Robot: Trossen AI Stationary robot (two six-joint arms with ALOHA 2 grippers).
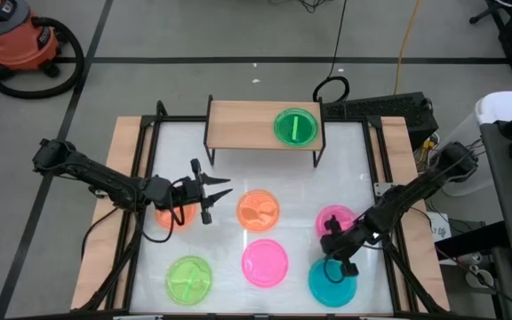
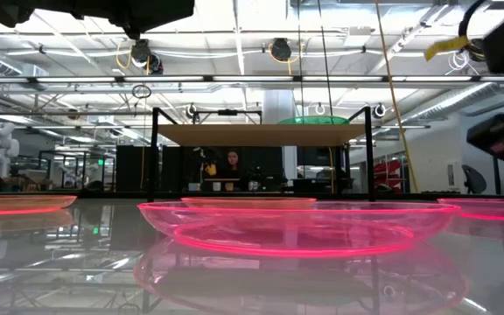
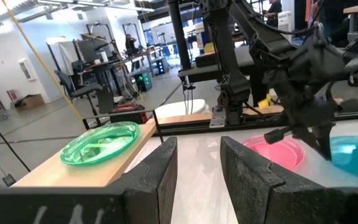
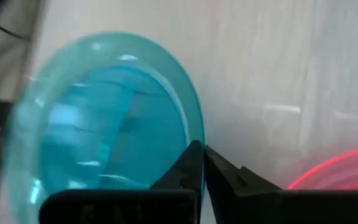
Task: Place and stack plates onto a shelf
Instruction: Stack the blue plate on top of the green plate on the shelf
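The right gripper (image 4: 202, 163) has its fingers pinched narrow over the rim of the cyan plate (image 4: 104, 118) lying on the white surface (image 1: 225, 182). The left gripper (image 1: 213, 194) hovers with fingers partly open and empty, an orange plate (image 1: 174, 216) beneath its wrist. Ahead of those fingers, one green plate (image 3: 100, 142) rests on the shelf (image 1: 247, 124).

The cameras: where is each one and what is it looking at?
High view: above the table, looking straight down; both arms show, left gripper open over the table, right gripper at the blue plate.
Low view: at table height, looking level past a pink plate to the shelf.
Left wrist view: past its own open fingers toward the right arm.
Right wrist view: down past its own closed fingers at the blue plate.
Shared: the green plate on the shelf shows in high, low and left wrist views.
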